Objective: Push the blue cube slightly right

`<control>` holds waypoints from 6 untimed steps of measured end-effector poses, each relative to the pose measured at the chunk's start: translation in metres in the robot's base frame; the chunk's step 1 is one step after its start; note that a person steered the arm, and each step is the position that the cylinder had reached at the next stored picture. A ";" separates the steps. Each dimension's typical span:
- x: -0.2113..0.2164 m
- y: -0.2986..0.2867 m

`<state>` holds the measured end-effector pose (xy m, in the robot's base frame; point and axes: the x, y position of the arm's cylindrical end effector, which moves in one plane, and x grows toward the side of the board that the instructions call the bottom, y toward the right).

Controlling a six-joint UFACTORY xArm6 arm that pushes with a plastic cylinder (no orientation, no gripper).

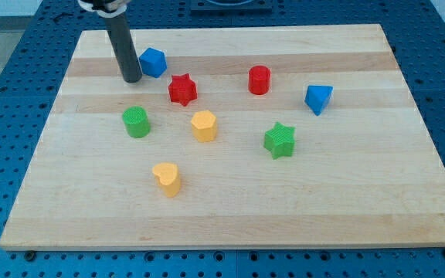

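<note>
Sitting near the tabletop's (230, 216) top-left corner, the blue cube (154, 62) has my tip (132, 79) just beside its left face, touching or nearly so. The rod carries no jaws. A red star (182, 89) lies below-right of the cube, with a green cylinder (137, 122) further down.

A pale wooden board (230, 208) with long grain stripes fills most of the view, lit evenly and brightly. It lies on a blue metal table (6, 46) drilled with regular rows of small holes, which shows along all four sides. A dark object (230, 4) sits at the view's top edge, too cropped to identify.
</note>
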<state>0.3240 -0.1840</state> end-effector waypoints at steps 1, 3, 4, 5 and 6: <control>-0.010 -0.016; -0.034 0.001; -0.035 0.030; -0.024 0.060; -0.015 0.084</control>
